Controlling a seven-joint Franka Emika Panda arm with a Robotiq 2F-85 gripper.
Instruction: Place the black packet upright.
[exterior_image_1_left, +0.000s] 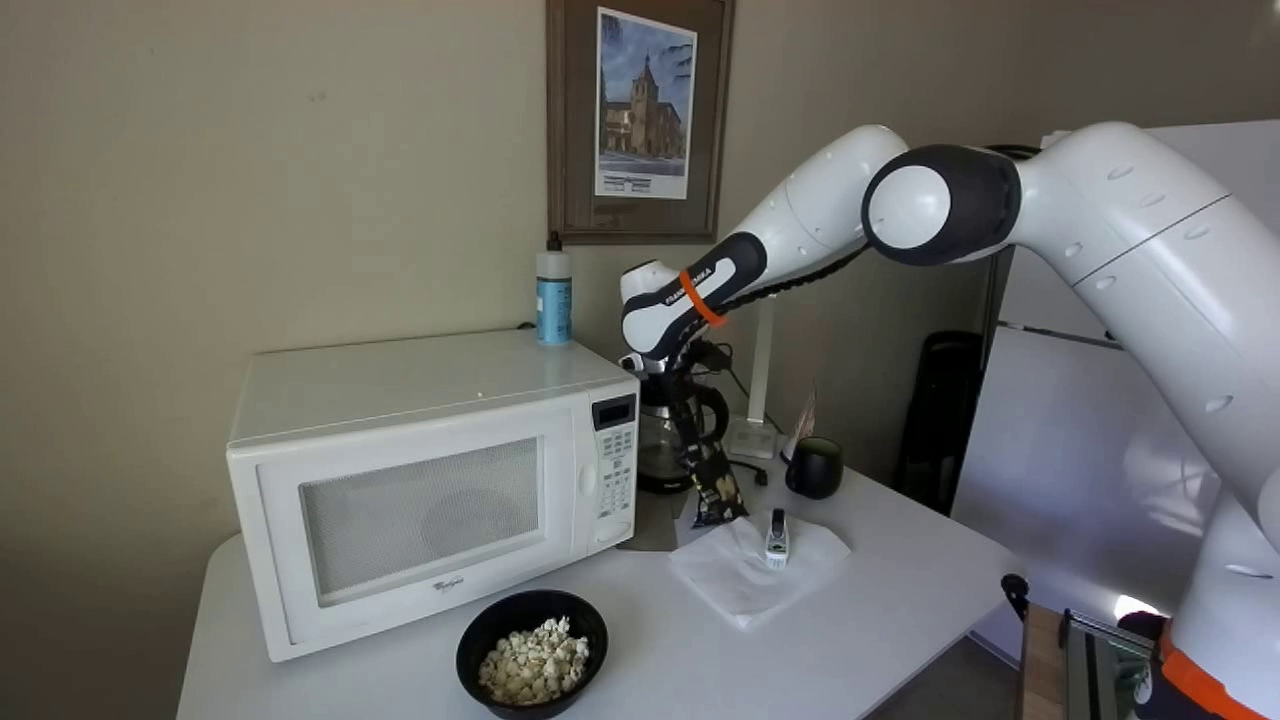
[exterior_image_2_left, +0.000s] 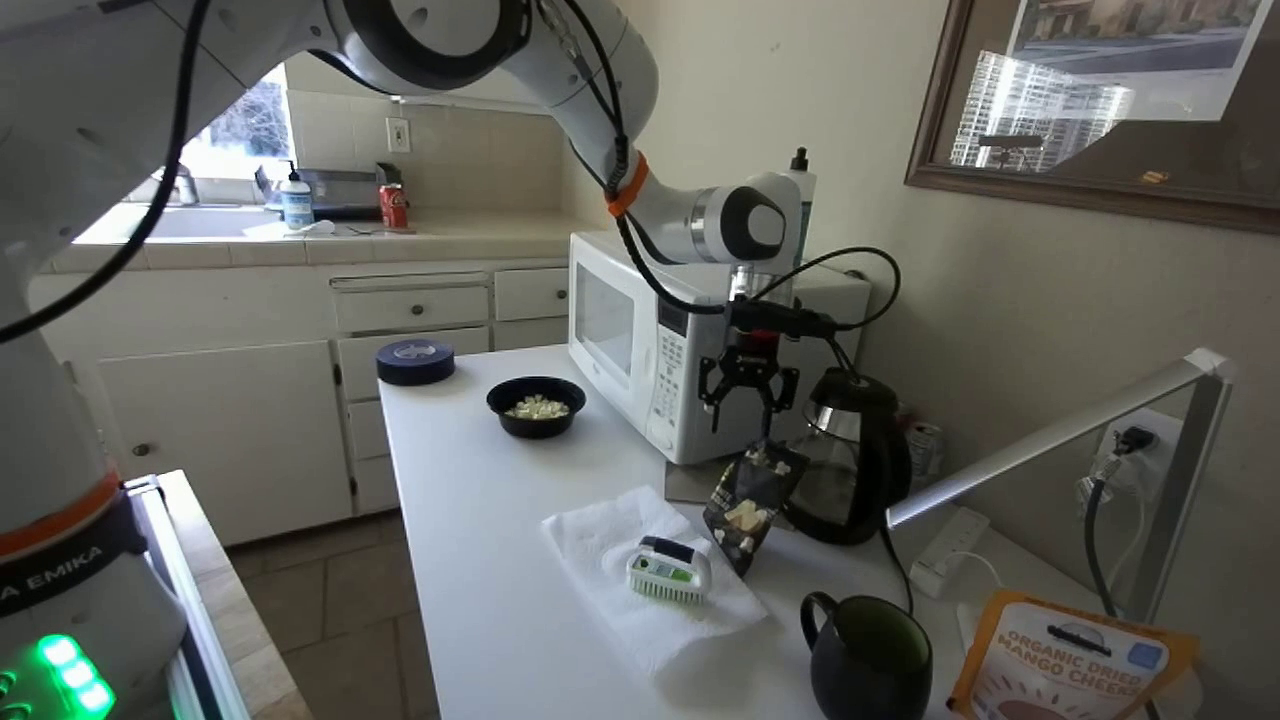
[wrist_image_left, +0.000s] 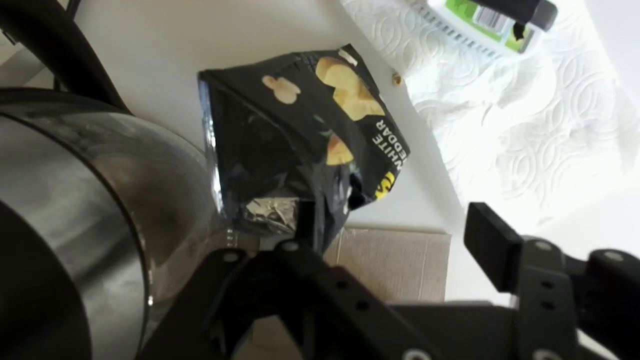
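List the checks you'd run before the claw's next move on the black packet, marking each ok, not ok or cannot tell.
1. Claw open: ok; its fingers stand apart.
2. Black packet upright: not ok; it tilts in both exterior views.
3. One finger clear of the packet's upper end: cannot tell; they overlap in the wrist view.
4. Packet clear of the coffee pot: cannot tell; they overlap in the wrist view too.
5. Brush apart from the packet: ok; it lies on the paper towel, with a gap between.
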